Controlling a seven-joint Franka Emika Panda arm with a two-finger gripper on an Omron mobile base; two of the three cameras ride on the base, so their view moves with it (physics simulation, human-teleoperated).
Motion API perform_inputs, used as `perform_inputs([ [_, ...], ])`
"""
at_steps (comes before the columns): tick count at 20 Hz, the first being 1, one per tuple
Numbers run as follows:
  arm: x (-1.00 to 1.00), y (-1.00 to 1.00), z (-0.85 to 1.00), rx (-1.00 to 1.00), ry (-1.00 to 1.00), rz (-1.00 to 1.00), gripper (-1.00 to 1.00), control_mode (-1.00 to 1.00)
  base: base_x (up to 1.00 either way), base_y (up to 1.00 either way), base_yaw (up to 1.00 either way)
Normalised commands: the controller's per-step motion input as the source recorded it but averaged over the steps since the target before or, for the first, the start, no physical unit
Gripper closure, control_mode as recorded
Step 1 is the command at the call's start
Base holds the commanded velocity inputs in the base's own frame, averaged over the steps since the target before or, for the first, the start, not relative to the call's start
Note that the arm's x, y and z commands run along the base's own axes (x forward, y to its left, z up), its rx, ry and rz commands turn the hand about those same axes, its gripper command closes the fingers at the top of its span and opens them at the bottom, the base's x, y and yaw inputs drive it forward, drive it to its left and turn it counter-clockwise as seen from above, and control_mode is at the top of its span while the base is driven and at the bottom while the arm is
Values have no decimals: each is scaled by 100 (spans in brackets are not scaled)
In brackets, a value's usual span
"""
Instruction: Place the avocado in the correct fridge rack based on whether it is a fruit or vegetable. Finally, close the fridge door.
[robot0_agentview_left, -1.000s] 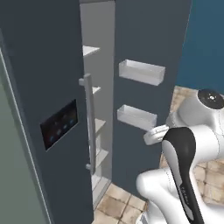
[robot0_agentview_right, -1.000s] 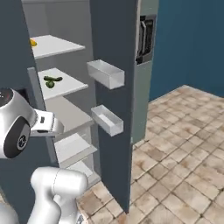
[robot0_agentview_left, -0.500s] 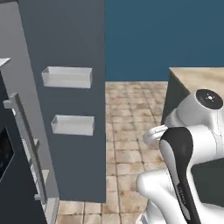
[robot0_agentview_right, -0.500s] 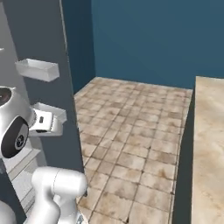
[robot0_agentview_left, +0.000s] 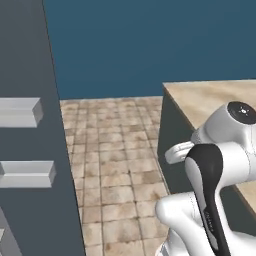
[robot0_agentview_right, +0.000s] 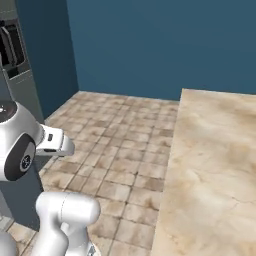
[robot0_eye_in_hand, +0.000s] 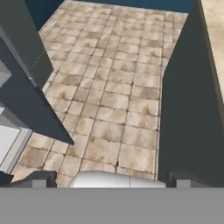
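The avocado is out of view. The fridge door (robot0_agentview_left: 35, 60) stands open at the left of the left base view, its slate-grey inner side toward me with two pale grey bins (robot0_agentview_left: 20, 111) on it. In the hand view a dark slab (robot0_eye_in_hand: 30, 109) crosses the left side, probably this same door, with a pale bin (robot0_eye_in_hand: 8, 140) below it. My gripper (robot0_eye_in_hand: 111, 180) points down at the tiled floor, open, with its dark fingertips (robot0_eye_in_hand: 41, 178) wide apart. Nothing lies between them.
A beige stone counter (robot0_agentview_left: 215, 100) with dark sides fills the right, also seen as the counter (robot0_agentview_right: 215, 165) and its dark side (robot0_eye_in_hand: 188, 109). Tiled floor (robot0_agentview_right: 115, 125) runs between door and counter to a blue wall. A grey-green cabinet front with a black fitting (robot0_agentview_right: 12, 45) stands at the upper left.
The whole picture has swung right: the fridge's shelves have left both base views and the counter and blue wall have come in. The gripper stays open.
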Motion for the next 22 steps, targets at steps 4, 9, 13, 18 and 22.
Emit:
perform_inputs([
  [4,0,0,0,0,0,0,-100,100,100,-16,9],
  [9,0,0,0,0,0,0,-100,100,100,-11,22],
  [13,0,0,0,0,0,0,-100,100,100,0,38],
  [18,0,0,0,0,0,0,-100,100,100,0,50],
  [22,0,0,0,0,0,0,-100,100,100,0,56],
])
